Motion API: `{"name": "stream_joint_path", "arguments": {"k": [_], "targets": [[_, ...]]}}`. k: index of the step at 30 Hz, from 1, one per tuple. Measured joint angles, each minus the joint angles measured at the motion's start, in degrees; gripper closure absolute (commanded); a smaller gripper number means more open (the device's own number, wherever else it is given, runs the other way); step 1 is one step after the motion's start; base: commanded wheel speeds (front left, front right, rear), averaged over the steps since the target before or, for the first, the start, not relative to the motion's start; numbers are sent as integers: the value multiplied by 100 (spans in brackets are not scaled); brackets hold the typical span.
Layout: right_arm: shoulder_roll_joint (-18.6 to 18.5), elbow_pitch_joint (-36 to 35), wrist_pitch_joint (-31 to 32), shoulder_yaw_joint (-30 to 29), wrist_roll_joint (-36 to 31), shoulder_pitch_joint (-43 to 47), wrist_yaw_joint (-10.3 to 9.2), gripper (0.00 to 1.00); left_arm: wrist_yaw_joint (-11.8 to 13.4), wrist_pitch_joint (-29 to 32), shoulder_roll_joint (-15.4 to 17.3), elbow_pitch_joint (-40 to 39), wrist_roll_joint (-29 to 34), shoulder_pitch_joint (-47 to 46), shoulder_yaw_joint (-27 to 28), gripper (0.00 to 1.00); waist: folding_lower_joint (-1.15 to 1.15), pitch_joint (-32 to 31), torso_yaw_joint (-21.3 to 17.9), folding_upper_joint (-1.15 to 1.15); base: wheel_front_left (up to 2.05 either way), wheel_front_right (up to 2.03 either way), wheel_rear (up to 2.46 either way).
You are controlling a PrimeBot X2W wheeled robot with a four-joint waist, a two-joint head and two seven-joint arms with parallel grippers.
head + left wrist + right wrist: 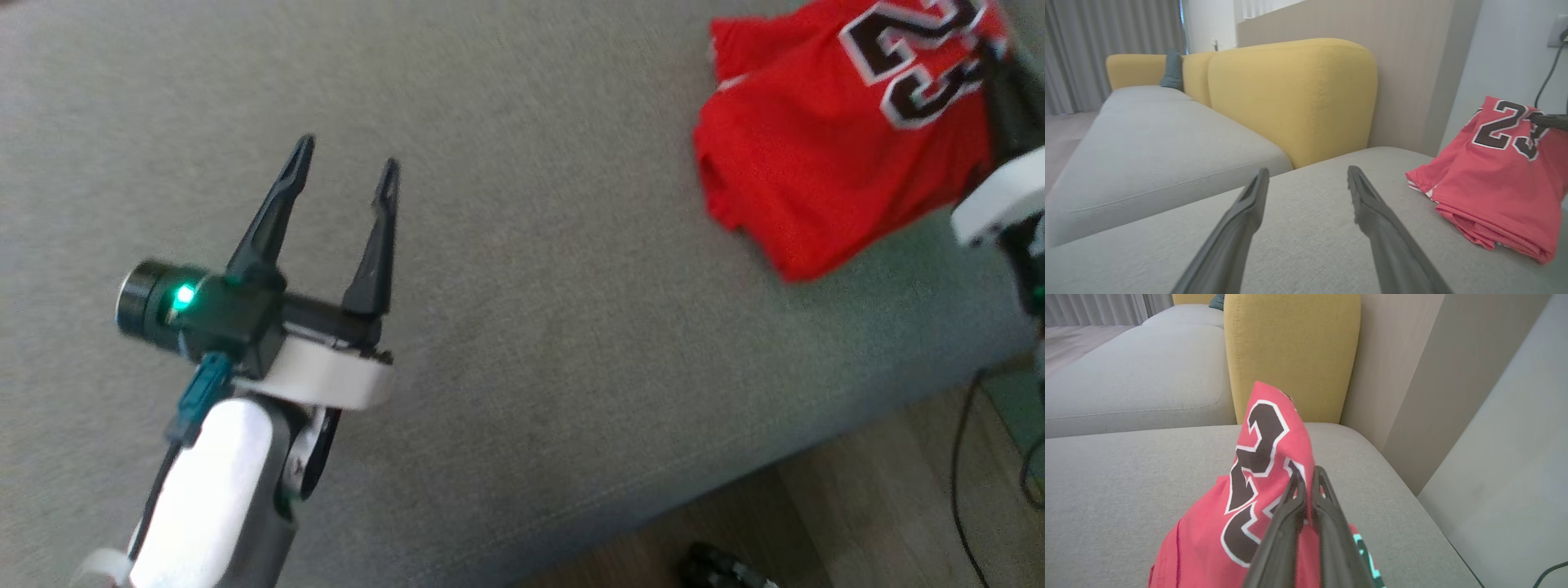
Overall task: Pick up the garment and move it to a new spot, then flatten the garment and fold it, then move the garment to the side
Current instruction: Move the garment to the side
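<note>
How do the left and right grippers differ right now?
The left gripper has its fingers spread wide; the right gripper has them shut. The left gripper holds nothing above the bare grey cushion; the right gripper pinches a raised fold of the red jersey. Both have long dark fingers.

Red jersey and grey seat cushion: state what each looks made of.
Red jersey: thin, soft fabric, probably synthetic, matte; it folds and drapes limply. Grey seat cushion: woven upholstery cloth, likely over padding, matte; fine grain and an edge seam show.
</note>
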Motion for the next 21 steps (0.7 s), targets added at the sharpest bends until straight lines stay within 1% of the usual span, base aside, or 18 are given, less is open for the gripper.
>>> {"name": "stream_joint_path", "arguments": {"k": [8, 12, 16, 17, 18, 19, 20, 21], "targets": [[-5, 589, -370, -398, -89, -628, 0, 100, -160, 216, 99, -166, 207, -612, -189, 0, 0, 717, -240, 0, 0, 0, 0], [-2, 955, -570, -636, -224, -856, 0, 100, -243, 250, 126, -181, 255, -845, -280, 0, 1, 1072, -273, 0, 0, 0, 0], [1, 1401, -739, -842, -402, -1033, 0, 100, -265, 266, 127, -155, 255, -994, -310, 0, 1, 1347, -248, 0, 0, 0, 0], [0, 1523, -789, -881, -460, -1071, 0, 91, -298, 265, 125, -146, 255, -1023, -314, 0, 1, 1396, -229, 0, 0, 0, 0], [1, 1635, -837, -951, -478, -1101, 0, 71, -301, 264, 124, -126, 255, -1044, -323, 0, 1, 1430, -198, 0, 0, 0, 0], [1, 1737, -903, -1002, -516, -1122, 0, 40, -303, 254, 122, -104, 254, -1053, -332, 0, 0, 1452, -158, 0, 0, 0, 0], [1, 1737, -903, -1002, -516, -1122, 0, 47, -303, 254, 122, -104, 254, -1053, -332, 0, 0, 1452, -158, 0, 0, 0, 0], [0, 1896, -1066, -1036, -581, -1152, 0, 45, -303, 232, 119, -77, 254, -1060, -335, 0, -1, 1477, -83, 0, 0, 0, 0]]}}
